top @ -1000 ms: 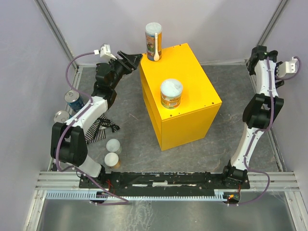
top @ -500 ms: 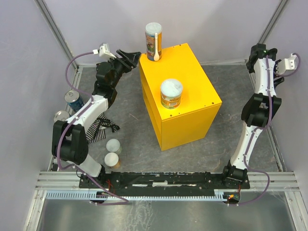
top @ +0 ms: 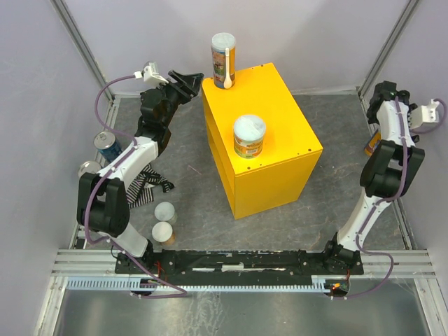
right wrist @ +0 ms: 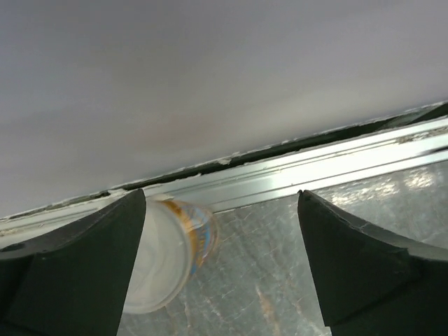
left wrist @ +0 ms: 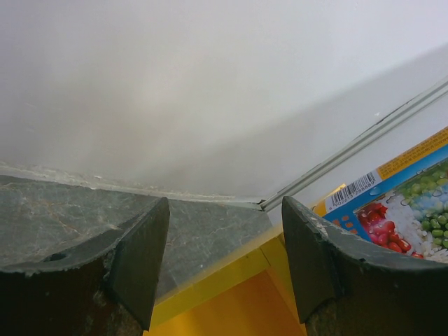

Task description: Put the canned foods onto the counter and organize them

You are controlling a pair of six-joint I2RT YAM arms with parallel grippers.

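Observation:
The yellow counter stands mid-floor. A tall colourful tube stands on its back left corner and a short orange tub on its top middle. My left gripper is open and empty beside the counter's back left corner; its view shows the counter edge and the tube's label. My right gripper is open and empty at the far right above an orange can. That can, white-lidded, sits by the wall rail near the left finger.
Two blue-labelled tins stand by the left wall. Two pale-lidded tubs stand near the left arm's base, beside a striped black-and-white cloth. Walls and metal rails close the floor on three sides.
My right arm has swung from the back corner toward the right wall and lowered over the orange can. My left gripper has edged slightly back from the tall tube.

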